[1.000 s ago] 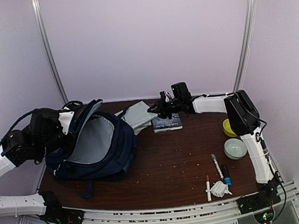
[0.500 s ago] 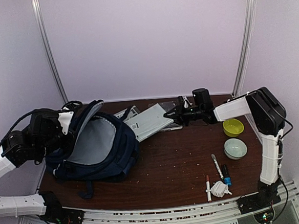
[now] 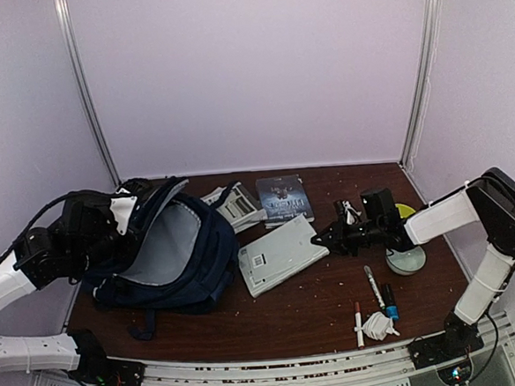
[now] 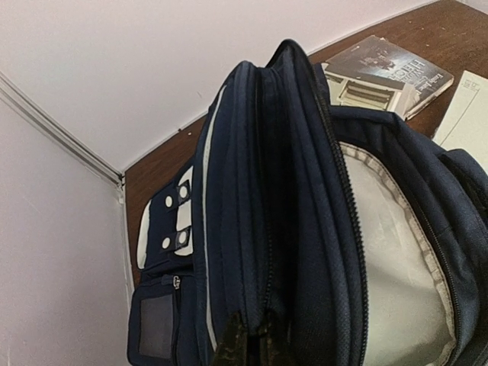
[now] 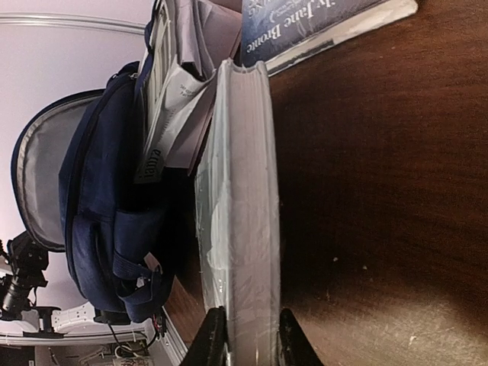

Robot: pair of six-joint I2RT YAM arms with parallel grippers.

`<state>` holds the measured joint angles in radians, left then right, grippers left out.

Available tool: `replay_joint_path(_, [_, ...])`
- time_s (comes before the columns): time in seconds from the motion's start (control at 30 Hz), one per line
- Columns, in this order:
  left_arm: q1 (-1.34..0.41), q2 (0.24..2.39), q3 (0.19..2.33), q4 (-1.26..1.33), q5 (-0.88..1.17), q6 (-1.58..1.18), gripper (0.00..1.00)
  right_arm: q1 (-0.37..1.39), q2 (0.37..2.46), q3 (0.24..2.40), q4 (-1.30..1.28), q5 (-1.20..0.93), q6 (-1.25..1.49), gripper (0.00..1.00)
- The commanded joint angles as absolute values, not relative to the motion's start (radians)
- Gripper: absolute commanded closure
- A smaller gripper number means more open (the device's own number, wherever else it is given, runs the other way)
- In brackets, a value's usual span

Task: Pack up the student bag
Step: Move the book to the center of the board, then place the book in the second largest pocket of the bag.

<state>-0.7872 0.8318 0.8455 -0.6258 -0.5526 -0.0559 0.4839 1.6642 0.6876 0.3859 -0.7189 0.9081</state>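
**Q:** What does each claw hold, and why?

**A:** The left claw (image 4: 249,345) is pinched shut on the zip rim of the student bag (image 3: 186,251). It lifts the flap so the mouth gapes toward the desk's middle. The right claw (image 5: 245,335) is clamped narrowly on the rightward edge of a grey book (image 3: 278,255), which lies just beside that mouth and is probably about to be pushed in.

**Q:** Where is the bag, and what is in it?

**A:** It is at the left edge of the desk (image 3: 301,305). Its grey lining shows bare, with nothing visible inside. A pale bowl (image 3: 406,258) sits near the right edge, and its contents cannot be told.
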Motion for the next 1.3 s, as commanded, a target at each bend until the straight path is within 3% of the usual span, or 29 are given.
replay_joint_path(0.0, [-0.779,0.831,0.795,-0.459,-0.508,-0.100,1.00,0.551,1.661,0.672,0.375,-0.662,0.907,0.91])
replay_joint_path(0.63, [-0.750,0.838,0.591,-0.223,-0.311,-0.227,1.00,0.727,1.855,0.876,0.631,-0.772,1.106,0.66])
replay_joint_path(0.9, [-0.744,0.787,0.593,-0.238,-0.323,-0.198,1.00,0.784,1.904,0.977,0.622,-0.781,1.126,0.63])
replay_joint_path(1.13, [-0.741,0.772,0.594,-0.250,-0.326,-0.187,1.00,0.803,1.929,1.048,0.537,-0.781,1.096,0.54])
replay_joint_path(1.27, [-0.741,0.772,0.593,-0.236,-0.323,-0.186,1.00,0.816,1.930,1.075,0.510,-0.813,1.073,0.57])
